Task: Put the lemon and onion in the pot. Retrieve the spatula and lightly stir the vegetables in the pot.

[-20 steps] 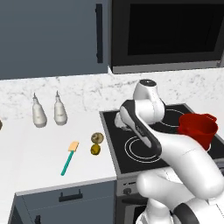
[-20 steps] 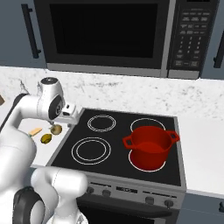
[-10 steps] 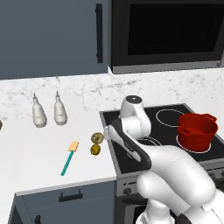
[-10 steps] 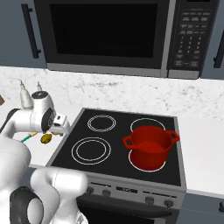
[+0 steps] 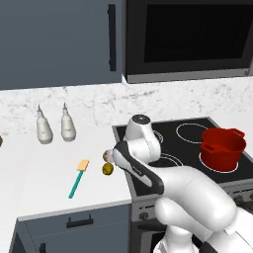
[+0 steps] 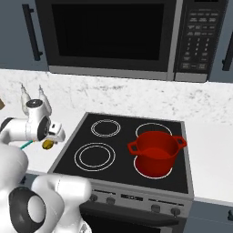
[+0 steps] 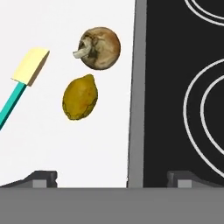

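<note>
Lemon (image 7: pixel 79 98) lies on the white desk (image 7: pixel 65 148) just beside the stove (image 7: pixel 183 87) edge, onion (image 7: pixel 99 48) near it, spatula (image 7: pixel 24 78) farther off. Fingers (image 7: pixel 111 178) spread wide, empty. Pot (image 6: pixel 156 152) sits on the stove.

Setting: home kitchen, rendered. Evidence: black glass cooktop (image 6: pixel 127 150) with ring burners beside gripper (image 7: pixel 111 177); built-in microwave (image 6: pixel 136 38) above; dark blue-grey cabinets (image 5: pixel 59 42); white marble bench (image 5: pixel 44 173) and backsplash; two white bottles (image 5: pixel 54 128) beyond gripper; red pot (image 6: pixel 156 152) on burner.
</note>
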{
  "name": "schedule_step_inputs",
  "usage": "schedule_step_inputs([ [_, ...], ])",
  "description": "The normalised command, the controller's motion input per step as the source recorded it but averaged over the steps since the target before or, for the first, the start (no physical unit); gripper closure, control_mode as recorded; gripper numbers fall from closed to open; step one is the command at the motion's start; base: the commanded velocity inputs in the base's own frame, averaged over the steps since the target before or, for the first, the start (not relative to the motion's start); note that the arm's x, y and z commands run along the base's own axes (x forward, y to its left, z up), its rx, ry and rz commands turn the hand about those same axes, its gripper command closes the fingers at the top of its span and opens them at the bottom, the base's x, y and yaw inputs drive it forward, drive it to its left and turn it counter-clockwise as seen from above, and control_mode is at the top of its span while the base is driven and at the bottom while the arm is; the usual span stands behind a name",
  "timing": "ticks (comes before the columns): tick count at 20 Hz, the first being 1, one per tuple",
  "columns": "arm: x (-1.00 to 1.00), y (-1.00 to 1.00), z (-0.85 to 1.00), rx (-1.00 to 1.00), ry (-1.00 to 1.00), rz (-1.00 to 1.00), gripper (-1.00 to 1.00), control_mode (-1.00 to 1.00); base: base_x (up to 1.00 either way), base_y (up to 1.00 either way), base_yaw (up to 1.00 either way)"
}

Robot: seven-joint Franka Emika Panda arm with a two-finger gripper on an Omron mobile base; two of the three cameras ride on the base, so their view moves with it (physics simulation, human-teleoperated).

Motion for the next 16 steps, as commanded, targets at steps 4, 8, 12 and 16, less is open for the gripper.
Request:
schedule_step_inputs([
  [4, 0.24, 0.51, -0.18, 0.02, 0.03, -0.01, -1.0, -1.0, 0.0, 0.0, 0.0],
  [8, 0.25, 0.28, -0.23, 0.0, 0.03, -0.01, -1.0, -1.0, 0.0, 0.0, 0.0],
  [12, 0.26, 0.11, -0.31, 0.0, 0.01, 0.0, -1.0, -1.0, 0.0, 0.0, 0.0],
  [16, 0.33, 0.09, -0.3, 0.0, 0.0, -0.01, -1.0, -1.0, 0.0, 0.0, 0.0],
])
